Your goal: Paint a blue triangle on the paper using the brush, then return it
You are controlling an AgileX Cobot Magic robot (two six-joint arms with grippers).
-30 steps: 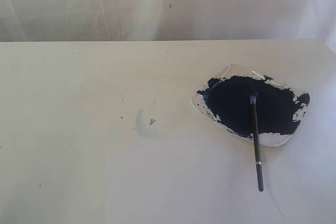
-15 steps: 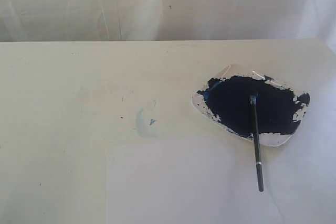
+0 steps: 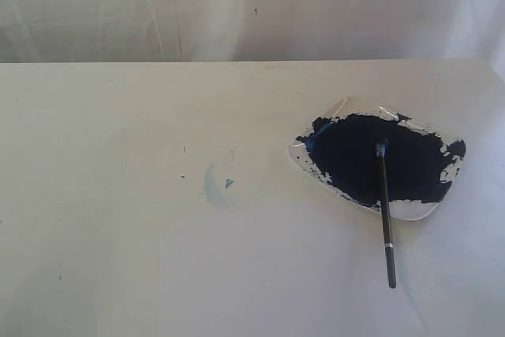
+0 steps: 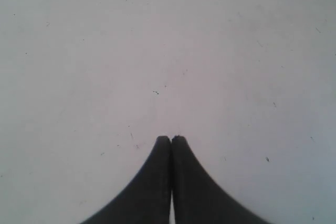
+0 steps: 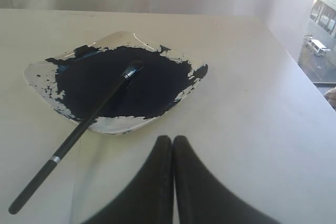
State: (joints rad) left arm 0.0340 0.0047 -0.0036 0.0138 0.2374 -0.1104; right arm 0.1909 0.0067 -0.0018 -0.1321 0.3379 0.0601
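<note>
The brush [image 3: 384, 211] lies at the right of the exterior frame, bristles in the paint dish [image 3: 417, 209], handle crossing its lower rim. The paper [image 3: 268, 282] occupies the lower centre of the surface [image 3: 95, 132]. Left pincer [image 4: 171, 139] and right pincer [image 5: 172, 139] are pressed together, holding nothing.

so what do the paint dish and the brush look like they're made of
The dish looks like glossy white or clear plastic, possibly glazed ceramic: its thin upturned rim catches light where the navy paint leaves it bare. The brush has a smooth black handle, either plastic or painted wood, with a narrow shiny band that looks like metal.
</note>
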